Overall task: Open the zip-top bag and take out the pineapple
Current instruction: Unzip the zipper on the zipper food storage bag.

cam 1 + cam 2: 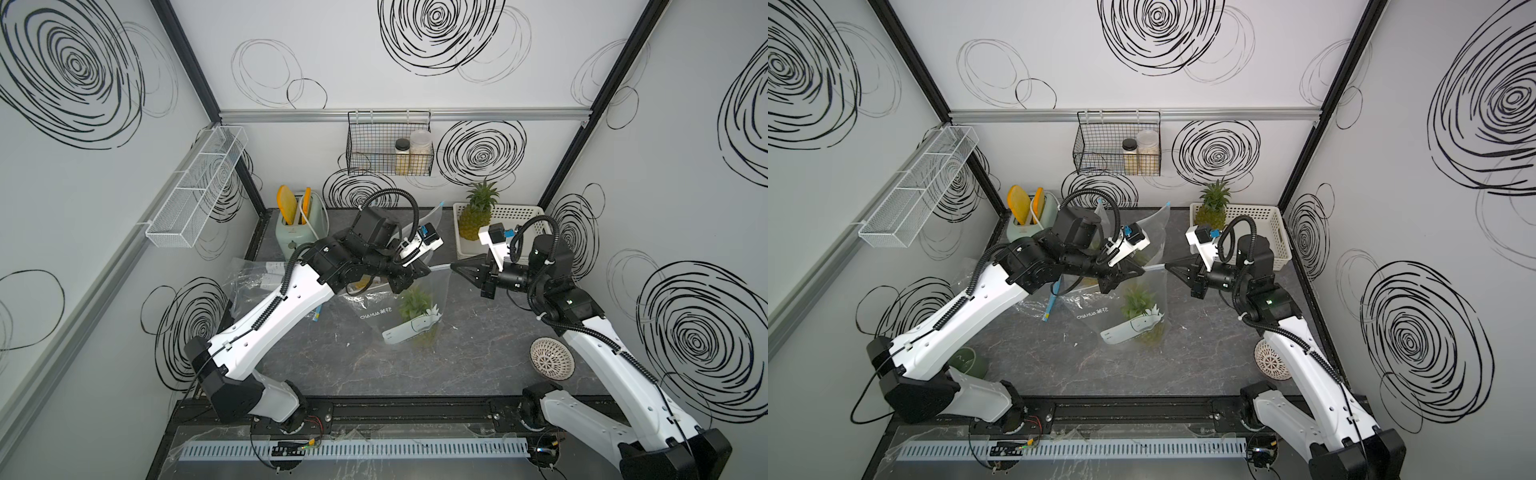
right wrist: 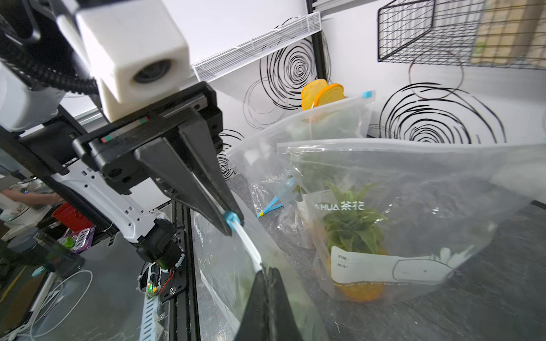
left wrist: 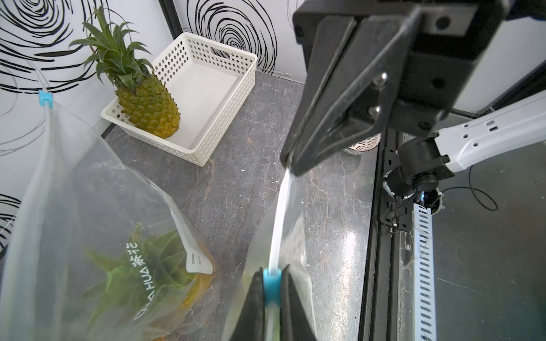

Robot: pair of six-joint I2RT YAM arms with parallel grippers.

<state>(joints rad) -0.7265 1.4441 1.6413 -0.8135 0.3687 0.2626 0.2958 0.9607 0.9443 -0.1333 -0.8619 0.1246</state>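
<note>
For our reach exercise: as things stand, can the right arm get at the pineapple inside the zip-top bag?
Probably not yet: the right hand is shut on the zip strip, and the bag covers the pineapple.

I see the zip-top bag (image 1: 415, 307) standing mid-table, its top edge stretched between left gripper (image 1: 424, 272) and right gripper (image 1: 457, 267); that line bars passage. Behind it a second bag (image 1: 434, 218), toaster (image 1: 296, 232) and basket (image 1: 519, 216) fill the rear. Loose bags (image 1: 249, 278) crowd the left; a bowl (image 1: 552, 358) sits beside the right arm (image 1: 600, 347). Bare tabletop (image 1: 332, 374) lies in front.
</note>
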